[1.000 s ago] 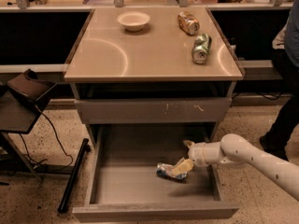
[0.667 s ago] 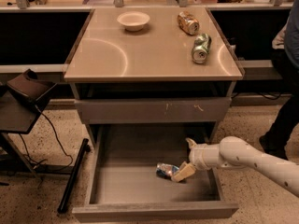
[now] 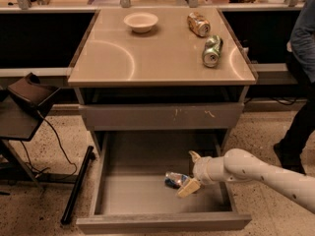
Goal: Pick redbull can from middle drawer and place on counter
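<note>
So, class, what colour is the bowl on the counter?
Cream-white bowl, camera view; end effector sits low in the middle drawer.

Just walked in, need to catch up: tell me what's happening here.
The robot arm has its hand down in the open middle drawer, fingers apart, right beside the redbull can lying on the drawer floor. The can is not lifted yet. The counter above holds a bowl, a green can and an orange-brown can.

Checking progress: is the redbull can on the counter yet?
No, the redbull can lies in the middle drawer at the end effector, not on the counter.
</note>
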{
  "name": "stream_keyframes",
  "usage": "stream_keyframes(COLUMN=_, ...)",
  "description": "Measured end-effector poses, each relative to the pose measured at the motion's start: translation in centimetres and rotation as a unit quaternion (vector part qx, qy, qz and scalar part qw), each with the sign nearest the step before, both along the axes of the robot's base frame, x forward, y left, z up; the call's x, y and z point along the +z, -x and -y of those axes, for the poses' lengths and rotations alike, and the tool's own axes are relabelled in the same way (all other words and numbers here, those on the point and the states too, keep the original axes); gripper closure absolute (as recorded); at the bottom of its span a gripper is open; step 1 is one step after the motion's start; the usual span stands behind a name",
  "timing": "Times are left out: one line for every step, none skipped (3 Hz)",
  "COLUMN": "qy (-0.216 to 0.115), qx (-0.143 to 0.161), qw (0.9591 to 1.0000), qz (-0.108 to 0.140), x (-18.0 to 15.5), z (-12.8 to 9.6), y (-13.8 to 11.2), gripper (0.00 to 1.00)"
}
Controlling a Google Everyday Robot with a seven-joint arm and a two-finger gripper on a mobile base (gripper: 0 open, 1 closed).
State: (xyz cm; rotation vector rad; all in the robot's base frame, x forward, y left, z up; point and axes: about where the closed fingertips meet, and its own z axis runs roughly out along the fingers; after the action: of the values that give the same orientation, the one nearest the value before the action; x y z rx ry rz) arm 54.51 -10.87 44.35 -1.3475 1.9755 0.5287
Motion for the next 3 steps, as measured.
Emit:
stream_keyframes(qy=-0.030, qx=0.019, qw=0.9983, qz=-0.046, x=-2.2, z=-3.5, y=0.5, gripper=0.00)
stream_keyframes(qy=-0.035, qx=0.025, qw=0.9956, qz=-0.083, x=-4.7, z=-6.0, y=0.9, gripper=0.00)
stream_keyframes(qy=-0.035, qx=0.027, qw=0.9955, qz=-0.084, x=-4.8, z=-6.2, y=1.0, gripper=0.00)
